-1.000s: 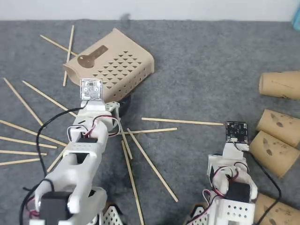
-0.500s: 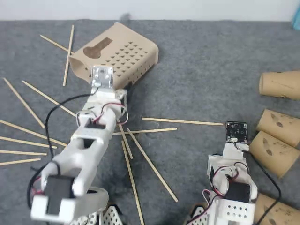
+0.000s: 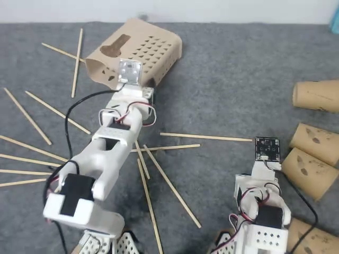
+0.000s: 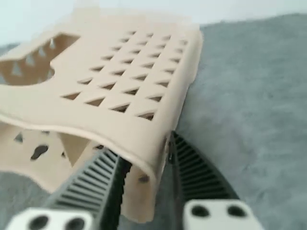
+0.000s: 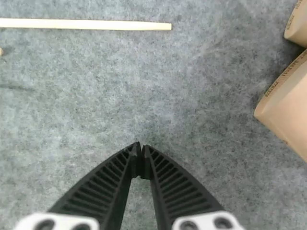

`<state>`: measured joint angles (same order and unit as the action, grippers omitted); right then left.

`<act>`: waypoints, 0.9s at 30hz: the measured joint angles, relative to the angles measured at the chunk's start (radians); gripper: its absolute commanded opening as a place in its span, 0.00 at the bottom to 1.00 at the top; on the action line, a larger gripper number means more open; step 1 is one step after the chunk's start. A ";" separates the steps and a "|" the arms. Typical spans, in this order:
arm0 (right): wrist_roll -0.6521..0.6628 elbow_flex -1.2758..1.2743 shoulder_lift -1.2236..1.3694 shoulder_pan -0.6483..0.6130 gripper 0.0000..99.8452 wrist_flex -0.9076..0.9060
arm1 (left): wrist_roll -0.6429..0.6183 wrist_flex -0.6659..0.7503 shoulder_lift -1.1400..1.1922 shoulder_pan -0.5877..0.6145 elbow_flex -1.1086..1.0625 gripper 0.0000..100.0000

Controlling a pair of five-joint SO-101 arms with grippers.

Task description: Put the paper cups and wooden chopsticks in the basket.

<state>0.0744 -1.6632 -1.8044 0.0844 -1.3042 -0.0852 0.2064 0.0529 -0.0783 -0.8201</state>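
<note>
While the grey mat point(image 3: 228, 79) spreads under everything, we find the basket point(image 3: 143, 50) at its far edge, left of centre, tipped over with a perforated wall facing up. Our left arm point(image 3: 111, 148) stretches out to it, and the left gripper point(image 4: 146, 163) is closing on the basket's wall near a corner, one finger on each side. Our right arm point(image 3: 262, 206) sits low at the near edge; the right gripper point(image 5: 139, 152) is closed with its tips touching, empty, over bare mat. Four paper cups point(image 3: 317, 95) lie on their sides to the right of that arm, well apart from the basket. Wooden chopsticks point(image 3: 206, 137) lie scattered flat, most left of the left arm, several crossing between the arms.
</note>
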 measured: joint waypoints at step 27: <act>0.000 0.000 0.000 0.000 0.01 0.000 | -0.100 -0.888 -0.325 -0.075 0.425 0.01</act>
<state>0.0744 -1.6632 -1.8044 0.0844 -1.3042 -0.1849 -0.6820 -0.2723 -0.1534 -0.3951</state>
